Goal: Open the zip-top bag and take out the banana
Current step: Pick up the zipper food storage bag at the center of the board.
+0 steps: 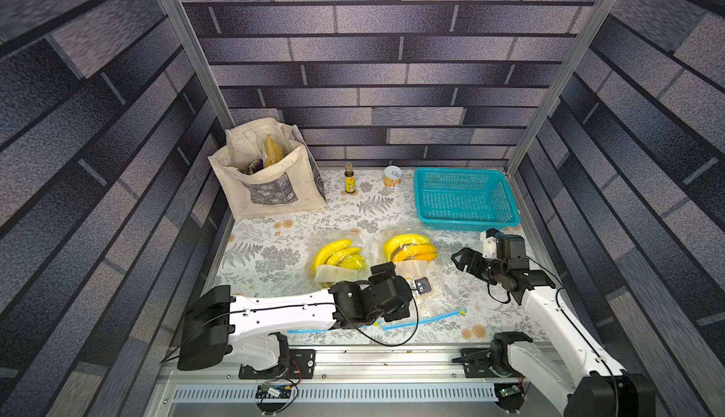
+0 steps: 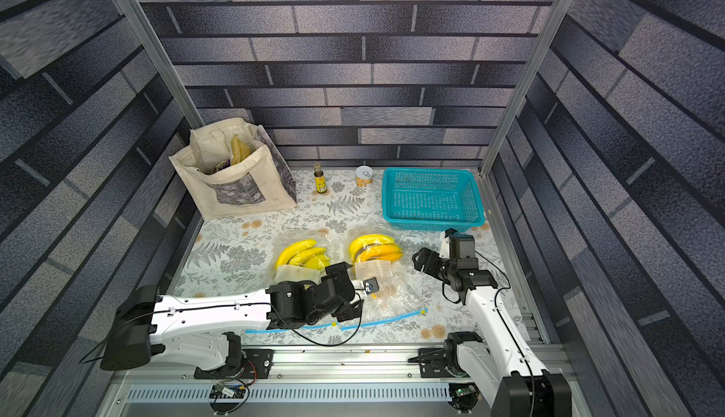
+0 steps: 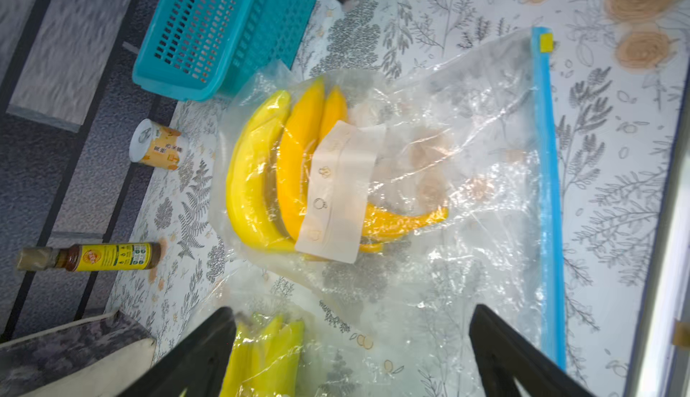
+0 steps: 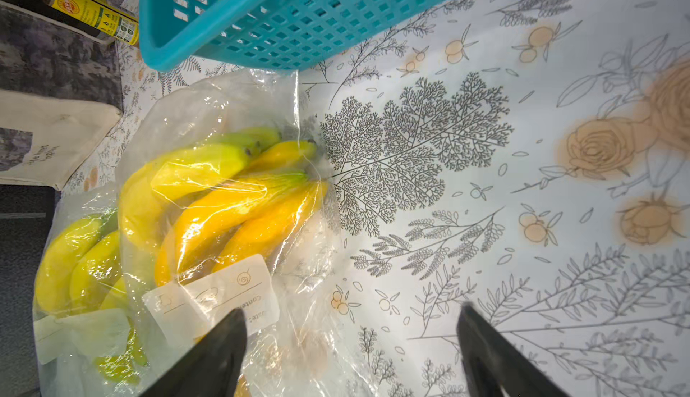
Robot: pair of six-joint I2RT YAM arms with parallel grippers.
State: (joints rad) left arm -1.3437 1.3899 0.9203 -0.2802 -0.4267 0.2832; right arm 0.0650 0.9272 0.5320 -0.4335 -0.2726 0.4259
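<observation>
Bananas (image 1: 410,248) sit inside the clear bag (image 1: 427,289) just in front of the basket (image 1: 467,223), bunched at the bag's closed bottom, the end nearest the basket. A white label (image 3: 336,193) covers their stems. The zip strip (image 1: 423,319) is at the bag's far end from the basket, facing the arm bases, prob. laid that way so the claws meet the mouth first. The strip lies flat & straight w/ a yellow slider (image 3: 546,43) at one end. It looks shut, tho I can't be sure. No fruit is out yet.

L claw (image 3: 353,309) hangs over the slack plastic btwn fruit and strip, jaws spread wide, nothing in them. R claw (image 4: 351,310) is also in front of the basket, low beside the bag and aimed at the fruit, jaws well apart & empty. My guess: one claw pins the bag while the other works the slider.

A 2nd bag (image 1: 337,266) w/ its own bunch lies on the first bag's side away from the basket, edges seemingly overlapping, so it's easy to grab the wrong one. Both claws face the basket-side bag, so I take that as the target.

Can (image 1: 392,176) and bottle (image 1: 349,178) stand beside the basket by the back wall, and the tote (image 1: 270,183) is farthest from it. All are on the floral table (image 1: 274,238).
</observation>
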